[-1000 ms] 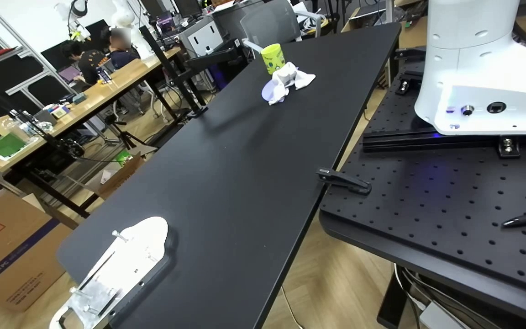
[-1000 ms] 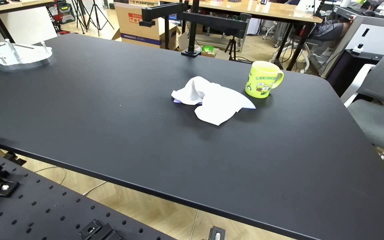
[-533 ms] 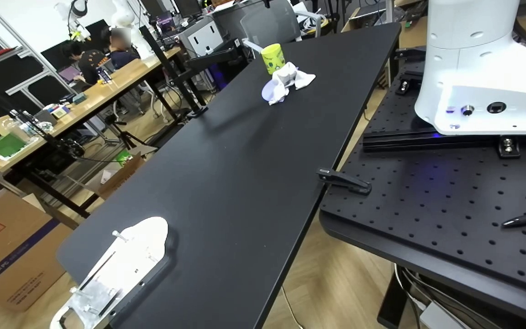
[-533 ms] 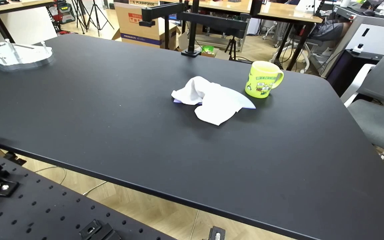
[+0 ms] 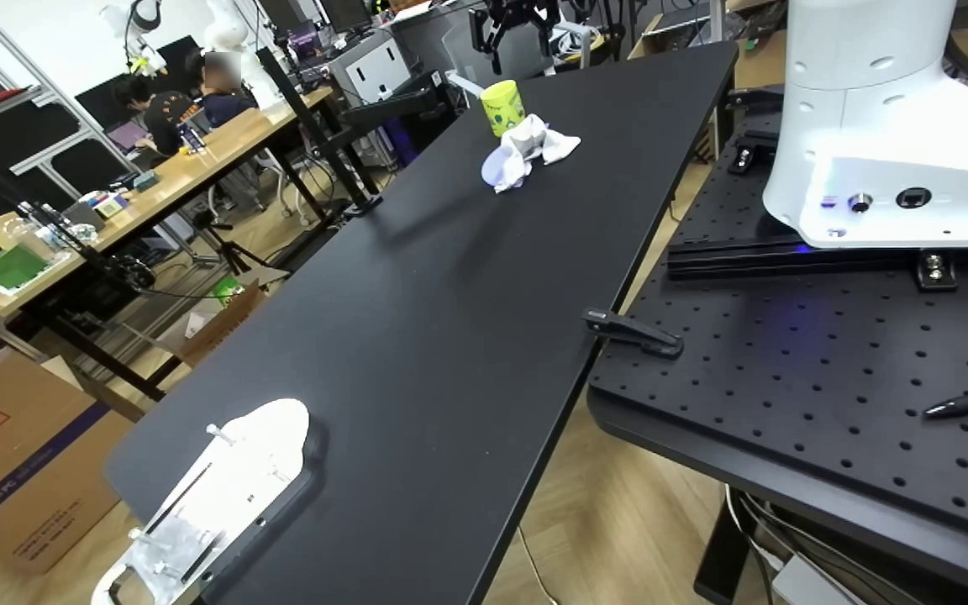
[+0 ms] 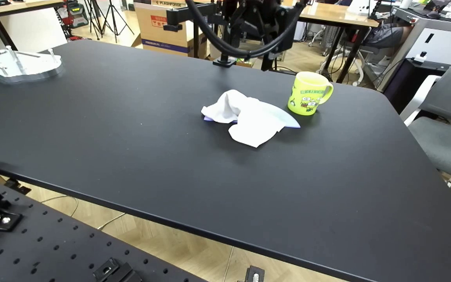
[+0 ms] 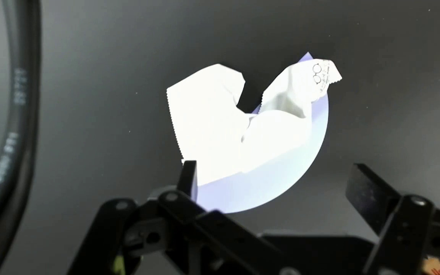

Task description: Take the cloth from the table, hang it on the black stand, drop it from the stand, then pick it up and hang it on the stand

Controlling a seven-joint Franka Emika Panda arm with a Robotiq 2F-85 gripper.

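A crumpled white cloth lies on the black table, in both exterior views [image 5: 528,141] [image 6: 255,123] and in the wrist view [image 7: 212,122]. A pale purple piece with a round edge [image 7: 266,187] shows under it. A black stand, a post with a side arm, rises at the table's edge in both exterior views [image 5: 317,130] [image 6: 224,61]. My gripper [image 5: 519,52] is open, empty and raised above the table, apart from the cloth. In the wrist view the fingers [image 7: 273,172] are wide apart, and the left fingertip overlaps the cloth's edge in the picture.
A yellow-green mug [image 5: 502,107] [image 6: 308,94] stands beside the cloth. A white board with pegs [image 5: 232,479] [image 6: 18,64] lies at the table's other end. A black clip-like object [image 5: 633,333] lies across the table edge near the base. A cable [image 7: 12,133] hangs by the wrist.
My gripper has come down into view from the top in both exterior views. The cloth, mug and stand have not moved.
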